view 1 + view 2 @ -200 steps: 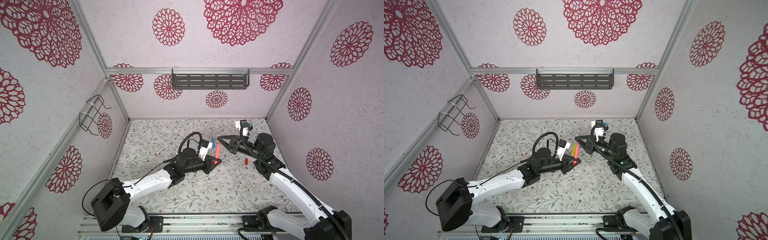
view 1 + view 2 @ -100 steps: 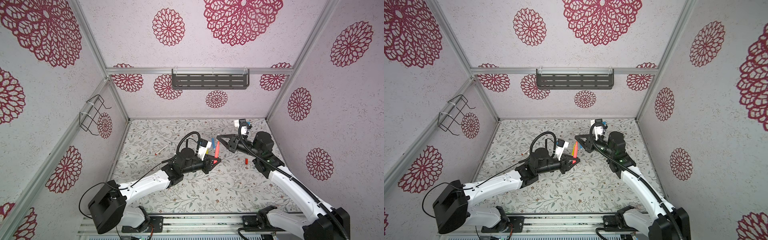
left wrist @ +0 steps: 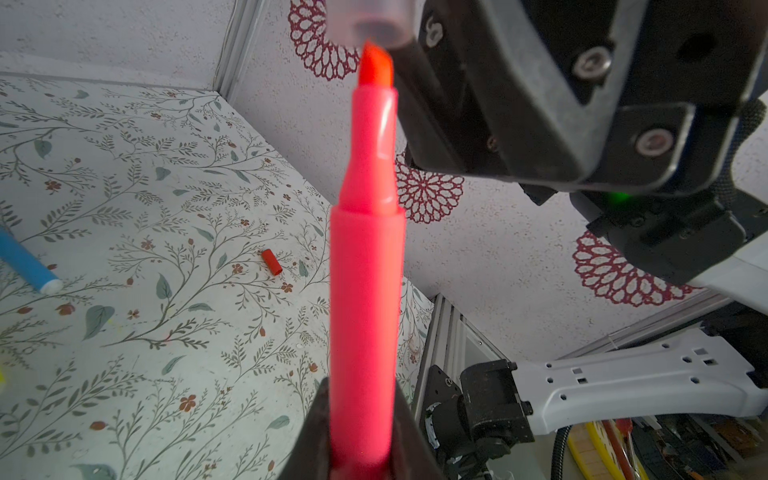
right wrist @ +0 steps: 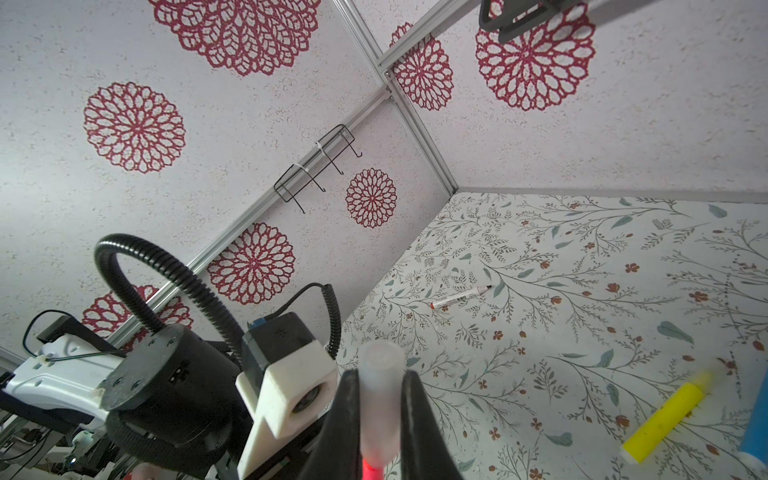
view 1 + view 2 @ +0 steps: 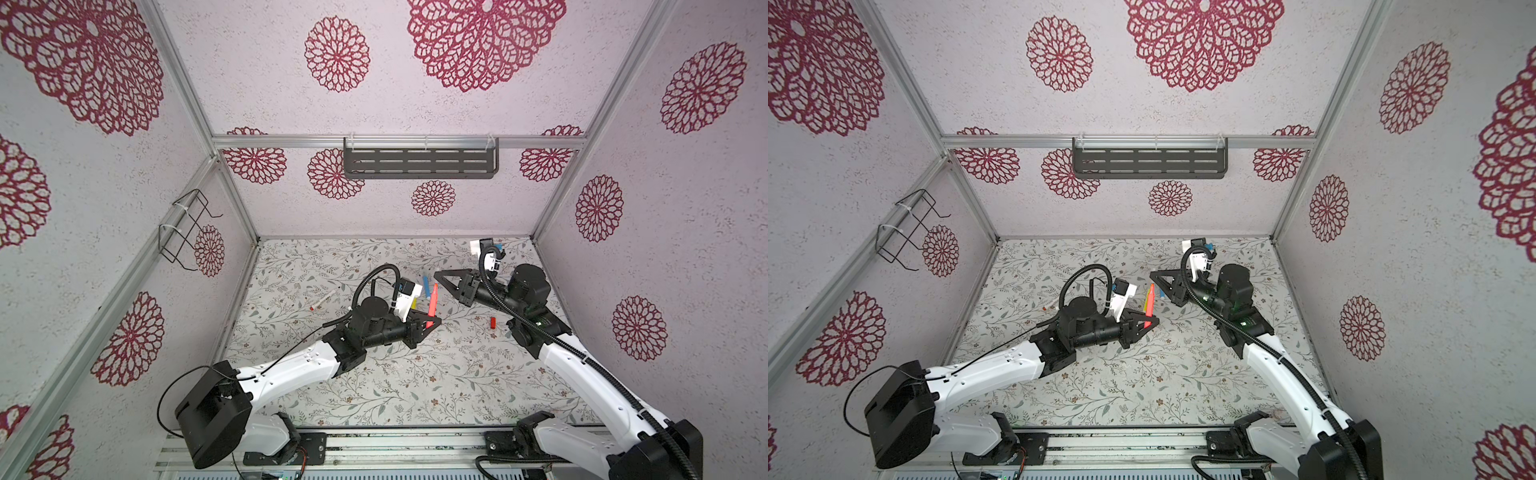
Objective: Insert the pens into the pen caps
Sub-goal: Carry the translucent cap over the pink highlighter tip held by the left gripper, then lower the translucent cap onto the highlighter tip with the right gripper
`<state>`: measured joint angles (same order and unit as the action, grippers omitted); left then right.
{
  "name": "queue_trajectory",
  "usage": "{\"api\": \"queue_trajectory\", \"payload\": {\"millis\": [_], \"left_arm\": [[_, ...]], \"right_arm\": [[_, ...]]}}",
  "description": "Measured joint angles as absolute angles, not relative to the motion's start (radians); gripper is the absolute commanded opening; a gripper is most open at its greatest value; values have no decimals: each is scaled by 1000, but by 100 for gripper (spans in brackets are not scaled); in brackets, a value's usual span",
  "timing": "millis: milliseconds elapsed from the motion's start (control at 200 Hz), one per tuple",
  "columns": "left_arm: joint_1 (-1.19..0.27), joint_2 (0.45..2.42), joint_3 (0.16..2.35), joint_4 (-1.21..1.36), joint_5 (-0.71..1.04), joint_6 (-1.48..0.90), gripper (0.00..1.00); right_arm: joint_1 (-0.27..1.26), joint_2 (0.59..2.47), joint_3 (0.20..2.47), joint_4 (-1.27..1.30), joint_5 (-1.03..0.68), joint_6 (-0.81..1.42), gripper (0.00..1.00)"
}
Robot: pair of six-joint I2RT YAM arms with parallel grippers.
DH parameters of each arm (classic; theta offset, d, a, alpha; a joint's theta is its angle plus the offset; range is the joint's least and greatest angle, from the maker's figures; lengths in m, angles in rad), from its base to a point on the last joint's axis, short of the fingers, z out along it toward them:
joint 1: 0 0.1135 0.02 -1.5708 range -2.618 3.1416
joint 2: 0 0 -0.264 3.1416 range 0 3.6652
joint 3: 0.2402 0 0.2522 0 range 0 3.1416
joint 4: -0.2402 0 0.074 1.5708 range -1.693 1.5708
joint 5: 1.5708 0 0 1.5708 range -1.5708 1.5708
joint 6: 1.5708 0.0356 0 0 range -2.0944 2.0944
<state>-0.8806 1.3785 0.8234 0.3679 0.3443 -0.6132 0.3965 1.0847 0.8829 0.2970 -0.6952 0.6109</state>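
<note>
1. The left gripper (image 3: 360,440) is clamped on the lower barrel of a pink-red plastic marker pen (image 3: 365,291), its nib bare.
2. The right gripper (image 4: 380,419) pinches a short clear plastic cap (image 4: 380,390), with the cap's mouth at that pen's nib.
3. A blue pen (image 5: 426,286) and a yellow pen (image 4: 665,419) lie near the pink-red pen.
4. A small red cap (image 5: 493,323) lies toward the right arm.
5. A white pen with red ends (image 5: 325,299) lies well apart from it, toward the left arm.

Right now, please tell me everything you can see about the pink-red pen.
The pink-red pen is a smooth, plastic-looking highlighter, uncapped, with a narrower neck and an orange-red chisel tip. The left gripper is shut on its rear end and holds it in the air. Its tip sits at the mouth of the clear cap held by the right gripper.
</note>
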Motion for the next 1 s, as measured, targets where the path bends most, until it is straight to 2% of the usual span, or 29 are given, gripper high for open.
{"api": "queue_trajectory", "payload": {"millis": [851,1001], "left_arm": [[-884,1374,823,331,327,-595,0],[-887,1362,823,332,325,-595,0]], "right_arm": [[405,1045,771,356,-735,621,10],[409,1024,756,380,-738,623,13]]}}
